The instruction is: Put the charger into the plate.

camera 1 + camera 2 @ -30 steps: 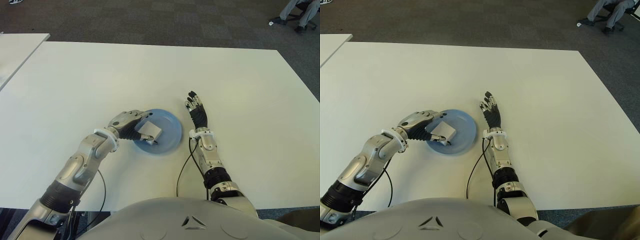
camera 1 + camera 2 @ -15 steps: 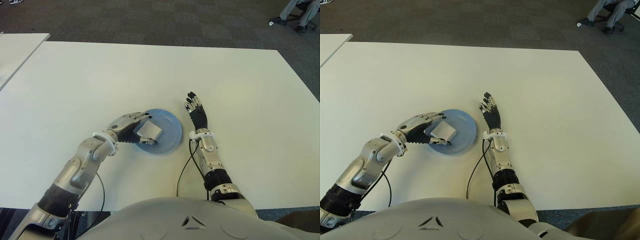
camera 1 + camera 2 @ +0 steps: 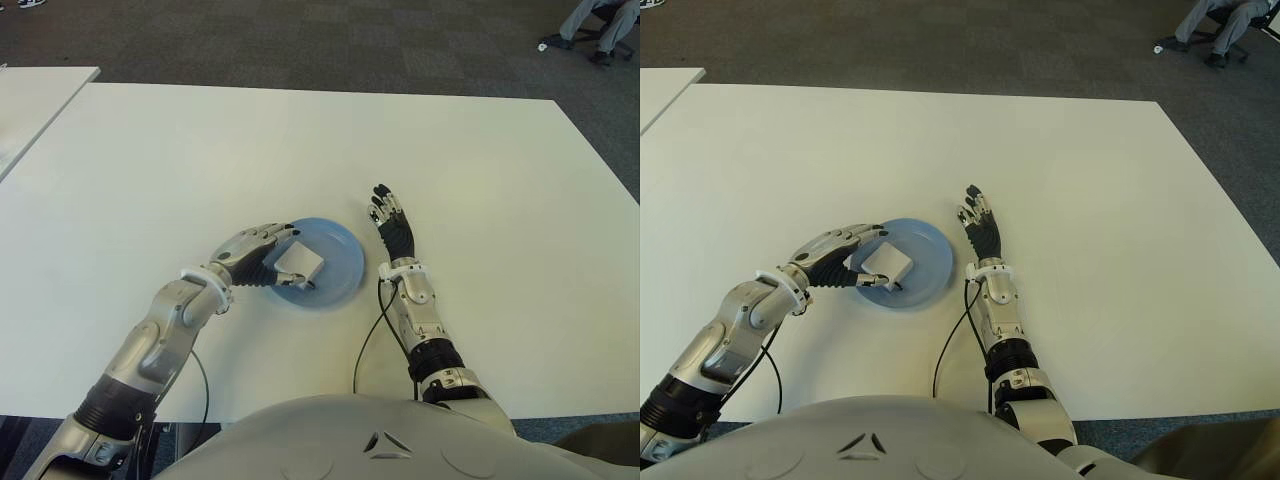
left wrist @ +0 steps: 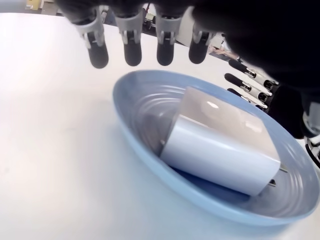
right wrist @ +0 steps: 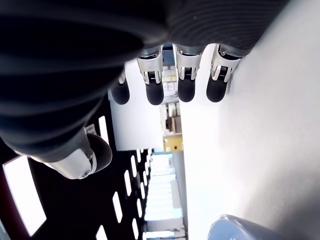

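The white charger lies inside the blue plate, right in front of the left hand, whose fingers hang extended and spread above the plate's near rim, gripping nothing. Just past the plate's far side sits the right hand, fingers straight and empty, showing over the white table beside the plate's right edge.
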You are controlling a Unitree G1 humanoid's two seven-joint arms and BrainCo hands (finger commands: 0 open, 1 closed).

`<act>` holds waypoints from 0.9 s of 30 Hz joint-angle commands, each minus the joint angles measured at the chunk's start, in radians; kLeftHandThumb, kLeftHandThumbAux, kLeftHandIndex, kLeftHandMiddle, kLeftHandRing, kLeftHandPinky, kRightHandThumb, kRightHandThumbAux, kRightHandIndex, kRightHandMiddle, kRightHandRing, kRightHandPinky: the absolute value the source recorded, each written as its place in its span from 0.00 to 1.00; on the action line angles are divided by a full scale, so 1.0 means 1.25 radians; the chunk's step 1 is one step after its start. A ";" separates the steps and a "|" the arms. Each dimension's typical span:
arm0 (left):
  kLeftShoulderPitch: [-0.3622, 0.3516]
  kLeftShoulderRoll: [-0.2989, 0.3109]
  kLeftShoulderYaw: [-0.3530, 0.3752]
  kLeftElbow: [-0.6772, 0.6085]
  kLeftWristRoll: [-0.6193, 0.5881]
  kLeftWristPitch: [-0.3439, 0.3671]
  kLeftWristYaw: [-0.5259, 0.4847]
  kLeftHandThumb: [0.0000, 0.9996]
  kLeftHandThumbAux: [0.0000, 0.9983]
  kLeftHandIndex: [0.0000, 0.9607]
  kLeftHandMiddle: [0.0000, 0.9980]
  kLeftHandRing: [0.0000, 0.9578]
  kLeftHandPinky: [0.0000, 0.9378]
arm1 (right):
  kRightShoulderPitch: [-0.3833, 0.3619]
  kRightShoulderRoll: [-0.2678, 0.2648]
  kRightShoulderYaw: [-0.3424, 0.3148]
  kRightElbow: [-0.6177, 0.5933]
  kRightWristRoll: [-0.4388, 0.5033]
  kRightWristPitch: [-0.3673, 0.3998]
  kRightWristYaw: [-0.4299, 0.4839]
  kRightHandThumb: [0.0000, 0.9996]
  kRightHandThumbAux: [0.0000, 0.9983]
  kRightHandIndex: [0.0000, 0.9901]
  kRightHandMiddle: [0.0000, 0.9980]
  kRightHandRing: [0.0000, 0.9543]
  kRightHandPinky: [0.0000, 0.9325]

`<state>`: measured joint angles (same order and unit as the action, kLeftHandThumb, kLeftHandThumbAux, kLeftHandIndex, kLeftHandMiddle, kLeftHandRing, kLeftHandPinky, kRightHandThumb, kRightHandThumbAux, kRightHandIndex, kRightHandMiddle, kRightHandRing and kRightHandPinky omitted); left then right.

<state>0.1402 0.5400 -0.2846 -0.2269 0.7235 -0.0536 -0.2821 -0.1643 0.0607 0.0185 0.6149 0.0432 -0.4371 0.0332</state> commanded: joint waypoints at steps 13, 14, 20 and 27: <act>0.024 -0.095 0.170 -0.113 -0.282 -0.035 0.070 0.18 0.70 0.06 0.08 0.08 0.13 | 0.021 0.023 0.007 -0.019 -0.006 0.015 -0.008 0.00 0.54 0.04 0.10 0.05 0.00; 0.022 -0.096 0.185 -0.110 -0.300 -0.036 0.069 0.16 0.71 0.06 0.08 0.08 0.12 | 0.022 0.023 0.008 -0.022 -0.007 0.018 -0.009 0.00 0.54 0.04 0.10 0.05 0.00; 0.014 -0.160 0.259 -0.085 -0.455 -0.047 0.093 0.07 0.75 0.07 0.08 0.08 0.09 | 0.028 0.017 0.013 -0.045 -0.005 0.043 0.004 0.00 0.55 0.02 0.08 0.04 0.00; -0.039 -0.225 0.330 0.050 -0.616 -0.134 0.092 0.02 0.77 0.06 0.07 0.06 0.06 | 0.034 0.011 0.011 -0.064 0.002 0.069 0.017 0.00 0.57 0.01 0.07 0.03 0.00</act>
<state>0.1226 0.2877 0.0964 -0.2453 0.0254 -0.1897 -0.1646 -0.1402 0.0585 0.0291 0.5464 0.0394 -0.3839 0.0480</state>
